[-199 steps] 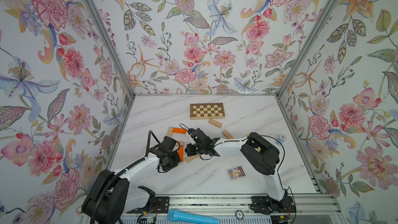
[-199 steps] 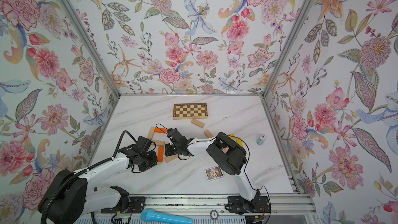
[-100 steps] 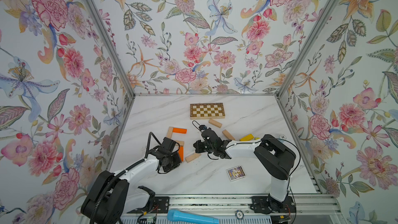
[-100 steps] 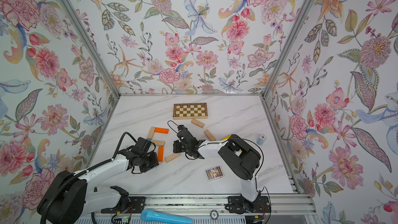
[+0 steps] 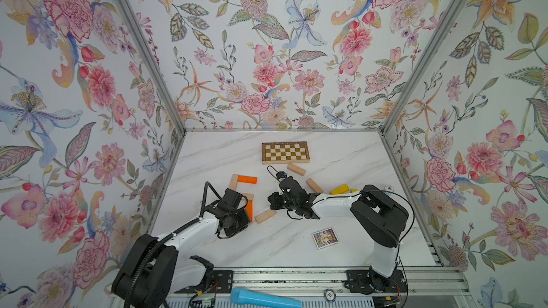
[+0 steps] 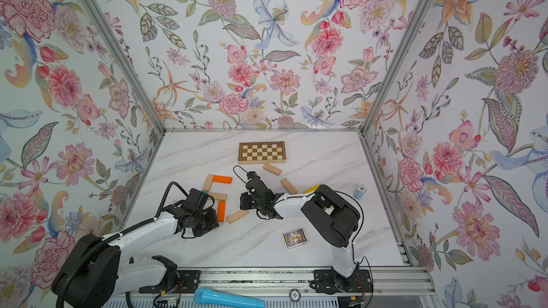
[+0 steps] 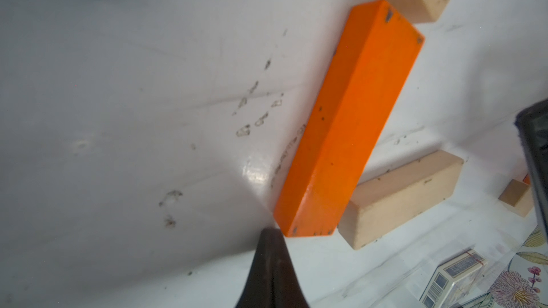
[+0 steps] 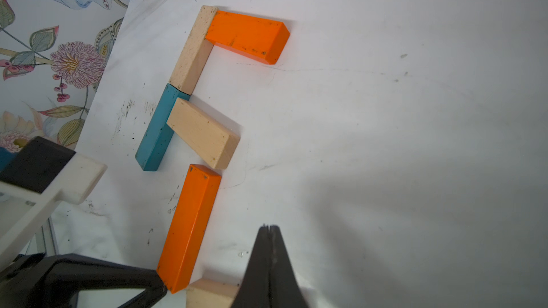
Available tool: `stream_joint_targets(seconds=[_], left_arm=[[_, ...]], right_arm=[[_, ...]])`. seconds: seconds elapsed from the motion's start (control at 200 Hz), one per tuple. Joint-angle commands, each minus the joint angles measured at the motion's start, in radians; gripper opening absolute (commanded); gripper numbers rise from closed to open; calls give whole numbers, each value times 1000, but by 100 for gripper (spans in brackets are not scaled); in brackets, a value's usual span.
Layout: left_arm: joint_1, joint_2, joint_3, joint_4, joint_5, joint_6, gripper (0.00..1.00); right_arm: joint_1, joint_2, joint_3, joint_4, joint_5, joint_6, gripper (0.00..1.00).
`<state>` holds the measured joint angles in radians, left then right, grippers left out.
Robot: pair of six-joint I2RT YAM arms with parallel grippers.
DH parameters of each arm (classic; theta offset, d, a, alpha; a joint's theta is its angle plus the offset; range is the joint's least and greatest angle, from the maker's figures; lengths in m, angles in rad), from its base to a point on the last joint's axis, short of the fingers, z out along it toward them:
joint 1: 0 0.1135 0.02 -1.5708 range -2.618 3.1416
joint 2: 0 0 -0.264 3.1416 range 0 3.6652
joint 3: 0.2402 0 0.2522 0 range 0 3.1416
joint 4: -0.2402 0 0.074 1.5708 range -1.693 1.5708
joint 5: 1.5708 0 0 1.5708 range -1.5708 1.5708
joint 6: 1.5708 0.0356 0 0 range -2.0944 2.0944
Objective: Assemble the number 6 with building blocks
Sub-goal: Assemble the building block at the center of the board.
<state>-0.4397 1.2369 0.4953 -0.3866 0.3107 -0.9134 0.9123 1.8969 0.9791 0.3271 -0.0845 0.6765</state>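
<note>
Blocks (image 5: 247,179) on marble tabletop (image 5: 222,155), floral walls (image 5: 267,40)

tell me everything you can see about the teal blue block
The teal-blue block is a rectangular bar, seemingly wood under teal paint flecked with dark scuffs. It lies flat on the white marbled table. One end meets the end of a pale wooden block, roughly continuing its line. A second pale block butts slantwise against its long side. In the top views the left arm hides most of it.

The number 10 stands on the round chip (image 6: 361,188); the small card box (image 5: 324,237) carries print too small to read.
</note>
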Motion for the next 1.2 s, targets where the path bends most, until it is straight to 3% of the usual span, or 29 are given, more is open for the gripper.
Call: stream_joint_targets(seconds=[0.0, 0.906, 1.196], left_arm=[[19, 7, 7, -23, -33, -7, 0], [50, -5, 22, -44, -21, 9, 0], [-5, -16, 16, -89, 36, 18, 0]], right_arm=[[3, -31, -21, 1, 22, -20, 0], [17, -58, -43, -4, 27, -81, 6], [4, -71, -57, 11, 33, -83, 6]])
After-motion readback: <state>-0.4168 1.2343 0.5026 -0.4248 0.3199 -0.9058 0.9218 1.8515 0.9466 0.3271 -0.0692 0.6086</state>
